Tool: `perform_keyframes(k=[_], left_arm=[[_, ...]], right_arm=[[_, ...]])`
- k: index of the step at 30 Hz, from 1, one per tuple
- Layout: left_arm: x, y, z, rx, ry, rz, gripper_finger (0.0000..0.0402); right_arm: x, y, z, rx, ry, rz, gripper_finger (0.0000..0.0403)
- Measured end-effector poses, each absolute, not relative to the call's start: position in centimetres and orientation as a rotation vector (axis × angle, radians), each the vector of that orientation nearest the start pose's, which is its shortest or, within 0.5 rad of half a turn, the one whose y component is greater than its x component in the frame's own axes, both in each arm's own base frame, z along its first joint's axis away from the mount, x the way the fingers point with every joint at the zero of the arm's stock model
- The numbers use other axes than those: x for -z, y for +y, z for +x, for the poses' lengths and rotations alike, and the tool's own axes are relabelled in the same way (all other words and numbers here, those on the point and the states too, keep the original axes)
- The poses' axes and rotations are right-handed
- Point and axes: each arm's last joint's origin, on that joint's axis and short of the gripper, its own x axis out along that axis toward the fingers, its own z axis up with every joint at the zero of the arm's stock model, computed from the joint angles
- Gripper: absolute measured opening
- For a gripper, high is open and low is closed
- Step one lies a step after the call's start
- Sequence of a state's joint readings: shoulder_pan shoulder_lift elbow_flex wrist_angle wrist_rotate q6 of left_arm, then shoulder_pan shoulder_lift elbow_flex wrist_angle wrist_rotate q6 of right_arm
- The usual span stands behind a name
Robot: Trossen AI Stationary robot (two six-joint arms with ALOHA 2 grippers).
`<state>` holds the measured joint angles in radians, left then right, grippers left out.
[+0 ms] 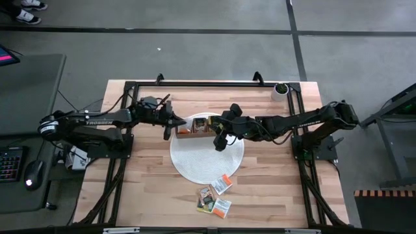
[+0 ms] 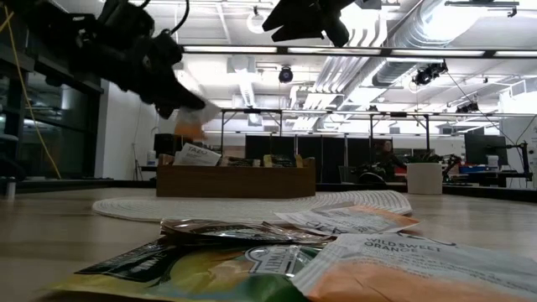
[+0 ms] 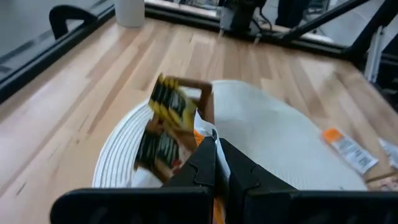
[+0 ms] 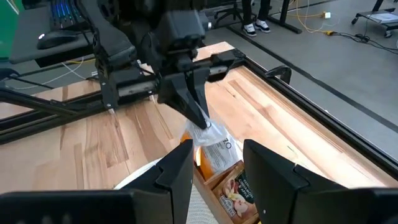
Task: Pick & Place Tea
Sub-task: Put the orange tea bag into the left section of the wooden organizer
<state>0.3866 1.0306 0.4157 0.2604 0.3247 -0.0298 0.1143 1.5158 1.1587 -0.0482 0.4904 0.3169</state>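
The left gripper [image 1: 179, 121] hangs above the left end of the wooden box [image 1: 195, 129], its fingers pressed together on a white-and-orange tea packet [image 4: 211, 144] held just over the box's end compartment. The right gripper [image 1: 220, 141] hovers over the round white mat [image 1: 207, 159], just beside the box's other end, with its fingers apart and nothing between them.

The box, a low brown tray with straight walls, sits on the mat's far edge; packets already stand upright inside it. The mat is woven, ribbed in rings, and lies flat on the pale plank table [image 1: 143, 195]. Near the table's front edge, well apart from the box, loose tea packets [image 1: 216, 195] lie flat: thin, glossy squares in orange, white and green, some overlapping.

Black frame rails run along the table's sides and back. A white cup with a plant [image 1: 280, 89] stands at the far right corner. The planks left and right of the mat lie bare.
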Motion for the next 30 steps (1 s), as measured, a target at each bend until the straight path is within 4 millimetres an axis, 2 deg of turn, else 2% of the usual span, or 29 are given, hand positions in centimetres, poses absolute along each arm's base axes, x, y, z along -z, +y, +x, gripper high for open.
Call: perform_keyframes(k=[8,12,17,24,30], left_arm=[[-17.9,6.8,18.5,-0.147,0.304,-0.126,0.0],[-18.0,6.9,18.5,-0.184,0.262,-0.083,0.0],[-16.6,7.0,19.0,-0.152,0.333,-0.089,0.0],[-15.6,7.4,19.8,-0.157,0.336,-0.084,0.0],[-14.0,7.5,20.0,-0.166,0.426,-0.111,0.0]], right_arm=[[-30.1,2.6,34.1,0.403,0.329,0.195,0.0136],[-30.1,2.6,34.2,0.403,0.324,0.216,0.0136],[-30.1,2.6,34.2,0.404,0.319,0.219,0.0136],[-30.1,2.6,34.2,0.399,0.317,0.239,0.0136],[-30.1,2.6,34.2,0.399,0.317,0.244,0.0136]])
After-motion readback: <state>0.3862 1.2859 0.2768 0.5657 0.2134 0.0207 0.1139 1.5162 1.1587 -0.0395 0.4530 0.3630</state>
